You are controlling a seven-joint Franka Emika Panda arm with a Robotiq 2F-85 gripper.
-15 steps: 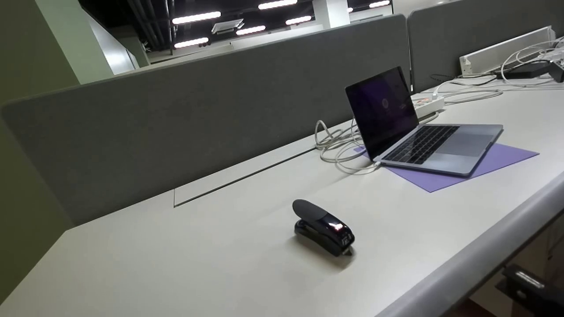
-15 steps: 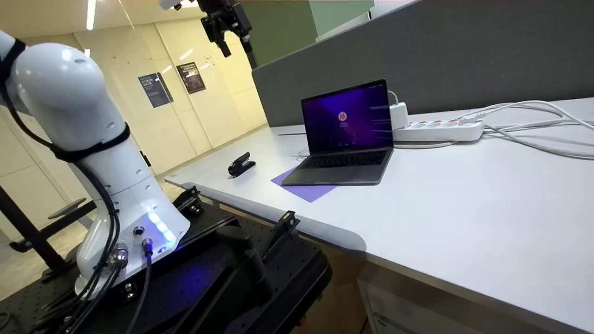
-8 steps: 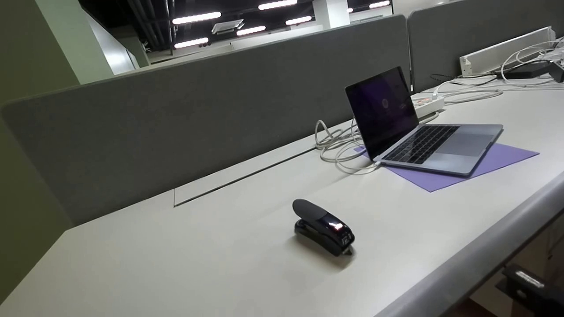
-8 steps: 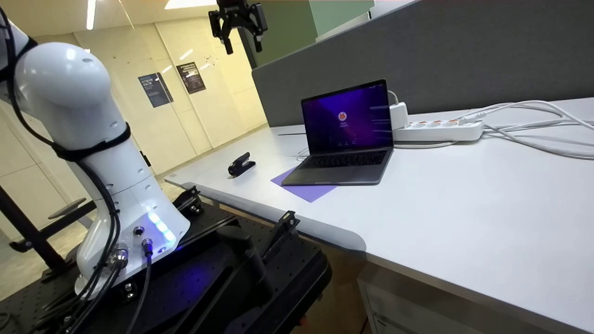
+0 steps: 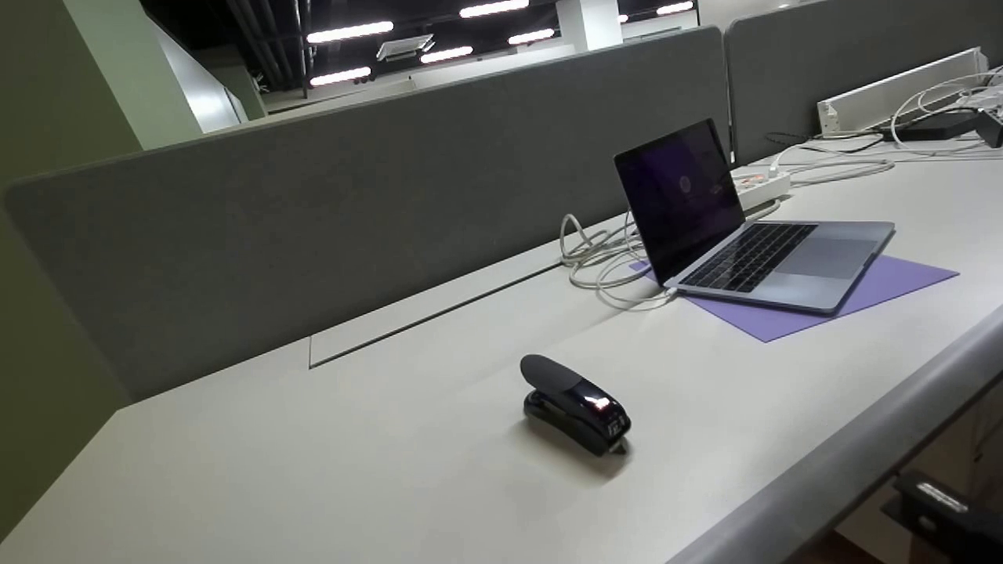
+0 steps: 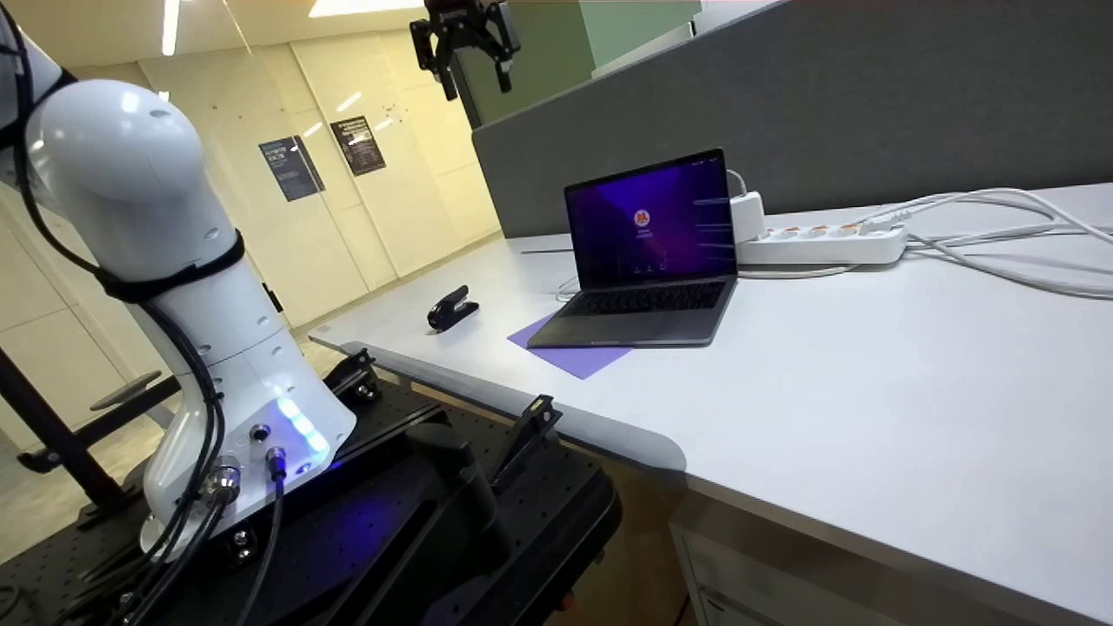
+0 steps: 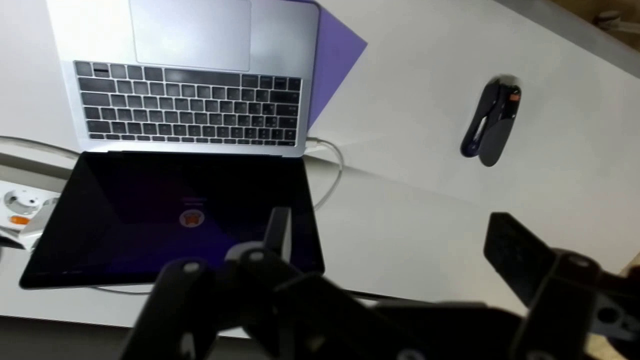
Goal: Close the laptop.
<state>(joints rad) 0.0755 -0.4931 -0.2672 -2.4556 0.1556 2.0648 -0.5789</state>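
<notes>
The silver-grey laptop stands open on the table in both exterior views (image 5: 819,254) (image 6: 648,226), its lit purple screen tilted back and its keyboard flat. The wrist view shows the laptop (image 7: 190,105) from above, with the keyboard at the upper left and the dark screen below it. My gripper (image 6: 476,83) hangs high in an exterior view, left of and above the screen. Its fingers are wide apart with nothing between them. In the wrist view, the gripper (image 7: 392,220) has one finger overlapping the screen's corner and the other over the table. The gripper touches nothing.
A purple sheet (image 5: 893,282) lies under the laptop. A black stapler (image 5: 576,403) lies on the table beside it. A white power strip (image 6: 822,248) and loose cables (image 5: 595,251) are beside and behind the screen. A grey partition (image 5: 392,211) runs along the back edge.
In an exterior view, my gripper has moved to the right and turned, so both fingers now show spread apart. The laptop and the stapler have not moved.
</notes>
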